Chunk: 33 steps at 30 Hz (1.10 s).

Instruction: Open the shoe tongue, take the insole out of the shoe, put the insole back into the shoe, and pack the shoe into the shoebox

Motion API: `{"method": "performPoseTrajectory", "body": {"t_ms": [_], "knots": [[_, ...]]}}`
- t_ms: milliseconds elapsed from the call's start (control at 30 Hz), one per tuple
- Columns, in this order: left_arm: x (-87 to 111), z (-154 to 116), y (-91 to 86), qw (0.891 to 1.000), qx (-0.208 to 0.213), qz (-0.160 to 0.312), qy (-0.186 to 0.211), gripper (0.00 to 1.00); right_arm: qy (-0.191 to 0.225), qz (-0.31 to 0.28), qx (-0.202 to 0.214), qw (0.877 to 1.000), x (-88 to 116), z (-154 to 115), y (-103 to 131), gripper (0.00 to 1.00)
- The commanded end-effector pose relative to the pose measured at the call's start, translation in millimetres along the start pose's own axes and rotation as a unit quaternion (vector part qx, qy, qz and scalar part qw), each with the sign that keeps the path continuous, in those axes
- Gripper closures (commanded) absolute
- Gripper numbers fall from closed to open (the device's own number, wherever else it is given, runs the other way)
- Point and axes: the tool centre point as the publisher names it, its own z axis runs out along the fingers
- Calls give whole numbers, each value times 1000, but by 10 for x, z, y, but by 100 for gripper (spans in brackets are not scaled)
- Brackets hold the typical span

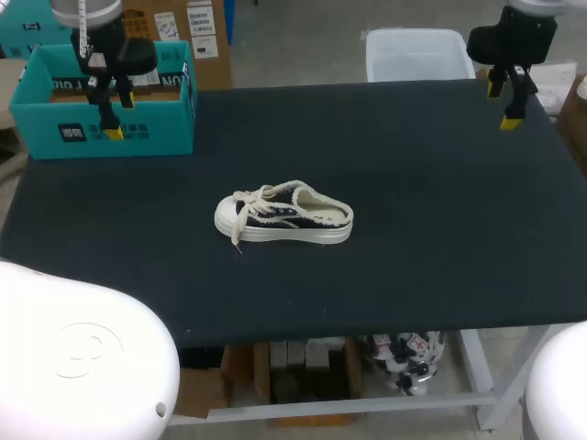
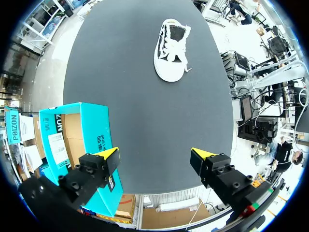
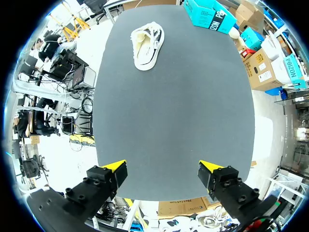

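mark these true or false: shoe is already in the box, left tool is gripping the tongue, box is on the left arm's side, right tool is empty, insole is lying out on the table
1. The shoe is already in the box. False: the shoe lies on the table near its middle, well apart from the shoebox.
2. The left tool is gripping the tongue. False: the left tool is open and holds nothing; the shoe lies far ahead of it.
3. The box is on the left arm's side. True: the shoebox stands at the table's far left corner.
4. The right tool is empty. True: the right tool is open with nothing between its fingers.
5. The insole is lying out on the table. False: no loose insole shows on the table.
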Motion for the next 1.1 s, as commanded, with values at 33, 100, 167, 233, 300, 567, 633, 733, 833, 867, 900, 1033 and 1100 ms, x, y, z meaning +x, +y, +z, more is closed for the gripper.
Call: {"method": "performPoseTrajectory", "body": {"t_ms": [33, 100, 167, 233, 300, 567, 633, 733, 833, 867, 900, 1033, 1100], "knots": [[0, 0, 0, 1000, 0, 0, 0, 0, 0, 0, 0, 1000, 0, 0, 0, 0], [0, 0, 0, 1000, 0, 0, 0, 0, 0, 0, 0, 1000, 0, 0, 0, 0], [0, 0, 0, 1000, 0, 0, 0, 0, 0, 0, 0, 1000, 0, 0, 0, 0], [0, 0, 0, 1000, 0, 0, 0, 0, 0, 0, 0, 1000, 0, 0, 0, 0], [0, 0, 0, 1000, 0, 0, 0, 0, 0, 0, 0, 1000, 0, 0, 0, 0], [0, 0, 0, 1000, 0, 0, 0, 0, 0, 0, 0, 1000, 0, 0, 0, 0], [0, 0, 0, 1000, 0, 0, 0, 0, 0, 0, 0, 1000, 0, 0, 0, 0], [0, 0, 0, 1000, 0, 0, 0, 0, 0, 0, 0, 1000, 0, 0, 0, 0], [0, 0, 0, 1000, 0, 0, 0, 0, 0, 0, 0, 1000, 0, 0, 0, 0], [0, 0, 0, 1000, 0, 0, 0, 0, 0, 0, 0, 1000, 0, 0, 0, 0], [0, 0, 0, 1000, 0, 0, 0, 0, 0, 0, 0, 1000, 0, 0, 0, 0], [90, -1, -69, 1000, -4, 3, -8, 0, 4, 11, -18, 1000, -2, 52, 92, 0], [135, -6, -116, 1000, 1, 0, -7, 0, 1, 12, -23, 1000, 10, 96, 155, 0]]}}
